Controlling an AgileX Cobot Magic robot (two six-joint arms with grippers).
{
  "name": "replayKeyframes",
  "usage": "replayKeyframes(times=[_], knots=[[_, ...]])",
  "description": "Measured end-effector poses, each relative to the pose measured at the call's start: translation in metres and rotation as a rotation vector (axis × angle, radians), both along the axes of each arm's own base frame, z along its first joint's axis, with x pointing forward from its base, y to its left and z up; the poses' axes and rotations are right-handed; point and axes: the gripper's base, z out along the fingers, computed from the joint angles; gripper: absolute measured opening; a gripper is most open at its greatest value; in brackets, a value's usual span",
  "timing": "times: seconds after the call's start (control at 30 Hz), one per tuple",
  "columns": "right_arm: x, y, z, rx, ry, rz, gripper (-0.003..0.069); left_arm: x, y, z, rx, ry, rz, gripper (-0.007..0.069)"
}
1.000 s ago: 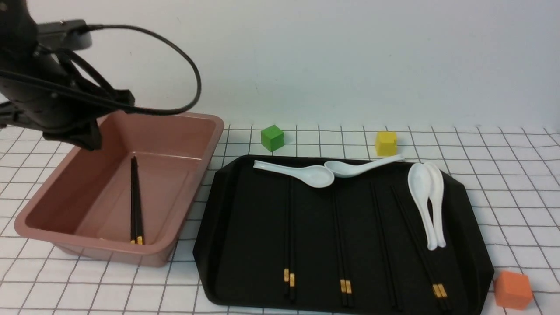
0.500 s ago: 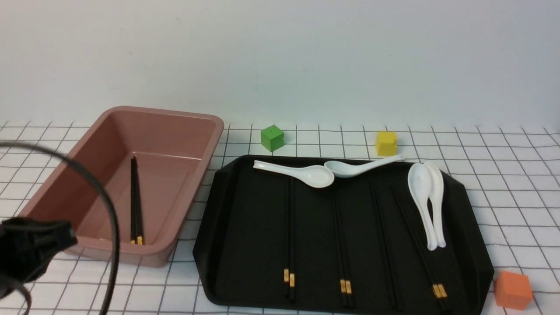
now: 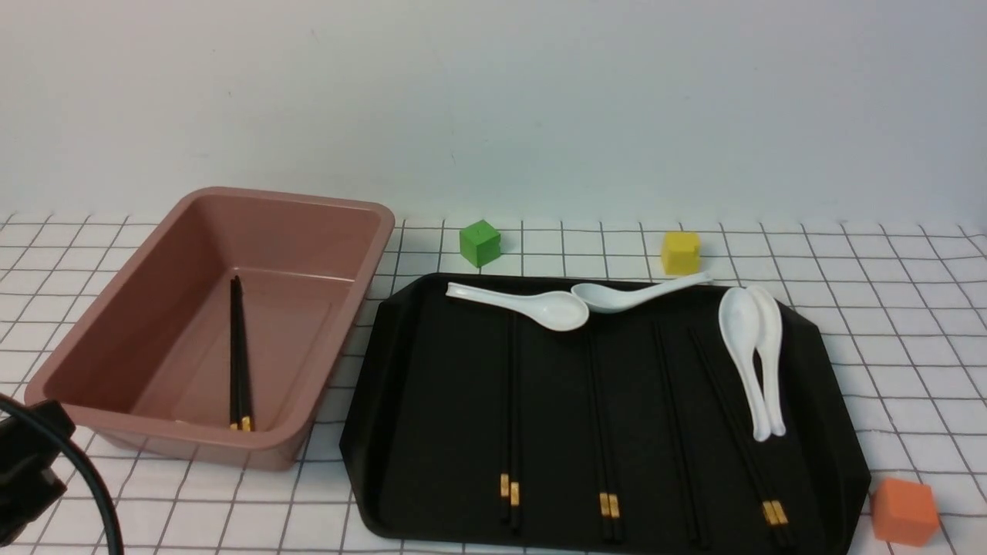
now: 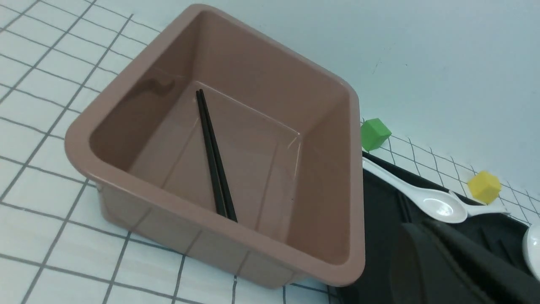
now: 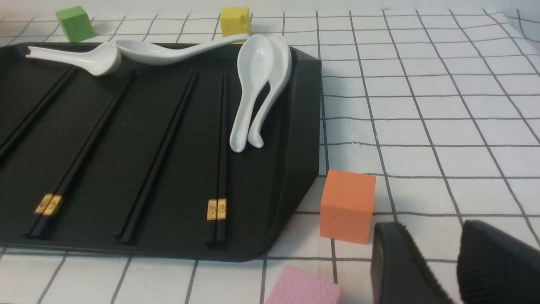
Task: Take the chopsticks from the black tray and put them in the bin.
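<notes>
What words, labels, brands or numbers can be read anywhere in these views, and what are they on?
No readable text in any view.
Gold bands on the chopsticks: a tiny embossed mark, too small and blurred to read.
Bin, black tray, white spoons: no print visible.
Orange cube, green cube, yellow cube, pink block: plain faces, no markings.

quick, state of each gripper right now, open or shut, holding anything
Left black gripper: cannot be told; it is barely in view, and nothing shows in it.
Right black gripper: open, holding nothing.
</notes>
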Motion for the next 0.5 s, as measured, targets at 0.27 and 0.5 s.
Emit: replayKeyframes(times=[0.27, 0.5], knots=[[0.0000, 0.0000, 0.0000, 0.000, 0.000, 0.000, 0.0240, -0.0001, 0.0000, -0.0004, -0.001, 0.002, 0.000, -0.0013], [0.0000, 0.0000, 0.0000, 0.000, 0.000, 0.000, 0.0240, -0.0015, 0.0001, 0.0005, -0.003, -0.006, 0.000, -0.0013]])
